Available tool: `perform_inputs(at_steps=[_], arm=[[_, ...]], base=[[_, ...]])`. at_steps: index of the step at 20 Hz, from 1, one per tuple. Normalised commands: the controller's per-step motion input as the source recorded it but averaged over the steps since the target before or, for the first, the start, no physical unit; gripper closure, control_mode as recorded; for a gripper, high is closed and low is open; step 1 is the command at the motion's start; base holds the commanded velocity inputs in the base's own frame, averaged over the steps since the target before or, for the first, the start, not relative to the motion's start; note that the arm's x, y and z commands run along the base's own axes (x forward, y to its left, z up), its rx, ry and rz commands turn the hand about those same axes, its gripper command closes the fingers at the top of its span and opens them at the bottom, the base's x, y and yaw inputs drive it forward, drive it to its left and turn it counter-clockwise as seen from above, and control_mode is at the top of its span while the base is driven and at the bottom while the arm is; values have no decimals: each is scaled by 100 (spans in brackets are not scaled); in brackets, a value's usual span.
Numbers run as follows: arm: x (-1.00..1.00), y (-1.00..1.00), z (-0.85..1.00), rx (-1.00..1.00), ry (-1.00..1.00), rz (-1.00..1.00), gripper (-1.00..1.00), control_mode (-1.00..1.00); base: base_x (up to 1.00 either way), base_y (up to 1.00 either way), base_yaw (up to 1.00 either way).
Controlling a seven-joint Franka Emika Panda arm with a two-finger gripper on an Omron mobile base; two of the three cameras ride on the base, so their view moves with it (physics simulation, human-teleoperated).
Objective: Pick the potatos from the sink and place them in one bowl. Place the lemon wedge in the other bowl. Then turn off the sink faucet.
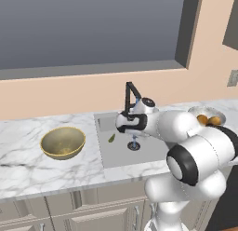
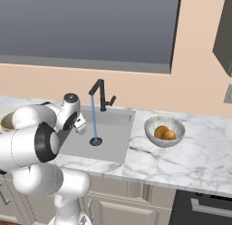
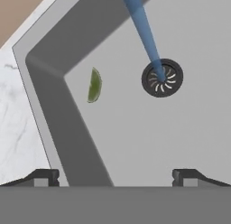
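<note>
I have the claw hanging over the sink, its two tips spread wide apart with nothing between them. Both potatos already sit together in the silvery bowl on the surface to the right of the basin, so I judge the lemon wedge is the piece to go for now.

The wedge lies flat on the sink floor near the basin's left wall, toward the back corner, well apart from the drain. Water runs from the black faucet straight onto the drain, not onto the wedge. The gold bowl waits on the surface left of the sink, near its left rim.

I expect this sliver to be very light, thin and a little soft, likely wet and slick from the basin. I would bring the tips down on either side of its narrow width at the middle of the curve, pressing close to the floor, and close gently so it neither squirts out nor gets crushed. The nearby wall leaves little room on that side.
</note>
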Motion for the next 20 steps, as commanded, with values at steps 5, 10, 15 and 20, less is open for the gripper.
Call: perform_inputs(at_steps=[5, 10, 15, 20], arm=[[20, 0, -14, 0, 0, 0, -100, -100], [24, 0, -28, 0, 0, 0, -100, -100], [22, 5, -30, 0, 0, 0, -100, -100], [18, 29, -22, -2, 0, -1, -100, -100]], base=[[0, 0, 0], [0, 0, 0], [0, 0, 0], [0, 0, 0]])
